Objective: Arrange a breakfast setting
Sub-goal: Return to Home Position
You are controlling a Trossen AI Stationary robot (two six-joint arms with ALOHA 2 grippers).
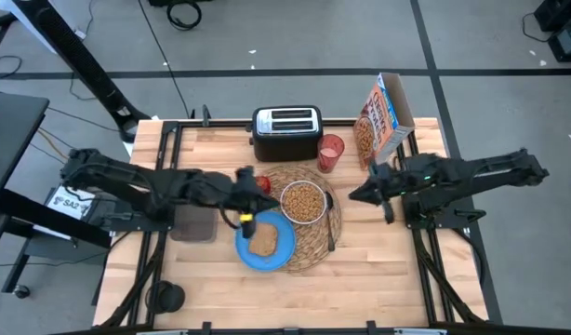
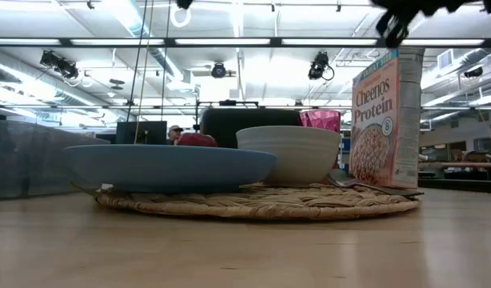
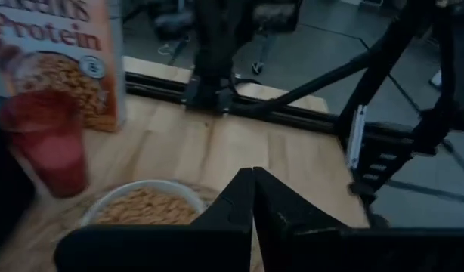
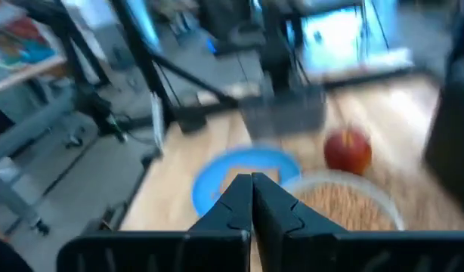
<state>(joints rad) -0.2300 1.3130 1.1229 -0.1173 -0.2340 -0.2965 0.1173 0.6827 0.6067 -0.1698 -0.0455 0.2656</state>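
Straw, woven into a round placemat (image 1: 315,246), lies about the middle of my wooden table (image 1: 388,279), a little toward the far edge, and most of the breakfast setting sits on it. The white bowl (image 1: 285,197), full of cereal, stands on the mat's far half. The small blue plate (image 1: 243,244) overlaps the mat's near-left rim, partly out over the bare wood, with the toast slice (image 1: 262,242) lying flat on it. The dark spoon (image 1: 331,228) lies along the mat's right rim, just beside the bowl. The red apple (image 1: 263,182) rests at the mat's far-left rim, near the bowl. Off the mat, the translucent red cup (image 1: 330,152) stands upright between the two-slot toaster (image 1: 286,130), which sits at the middle of the far edge, and the Cheerios box (image 1: 383,121), upright toward the far right corner with its top flap open. A grey tray (image 1: 194,225) lies left of the plate, under my left arm. My left gripper (image 1: 251,193) hangs over the mat's left rim between apple and plate; its fingers (image 3: 232,204) are pressed together on nothing. My right gripper (image 1: 352,196) hovers above bare wood just right of the mat, aimed toward the bowl, and its fingers (image 4: 273,208) likewise meet with nothing between them.
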